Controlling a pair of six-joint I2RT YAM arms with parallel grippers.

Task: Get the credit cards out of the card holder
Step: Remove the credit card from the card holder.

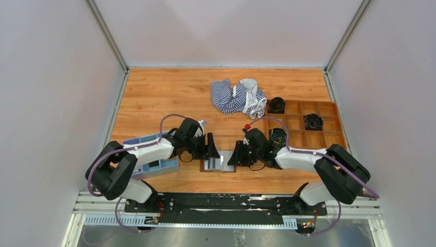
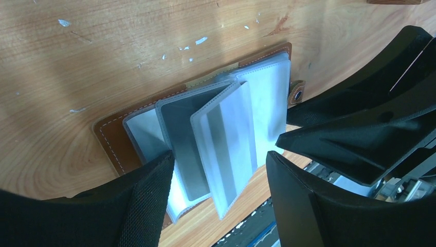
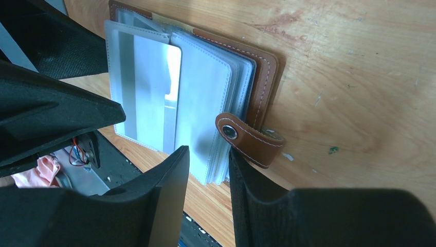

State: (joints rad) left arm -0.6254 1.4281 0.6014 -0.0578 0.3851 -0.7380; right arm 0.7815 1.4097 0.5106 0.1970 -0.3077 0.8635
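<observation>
From above, the card holder lies open on the table between the left gripper and the right gripper. If the two arms pull against each other, the light holder may be dragged. In the left wrist view the jaws stand released on both sides of the clear, glossy sleeves, where a thin greyish credit card sits. The smooth plastic can slip, or the sleeve may rise together with the card. In the right wrist view the jaws appear to grasp the soft sleeve pack beside the stitched brown strap with its metal snap. A weak pinch may let the pack fan out.
</observation>
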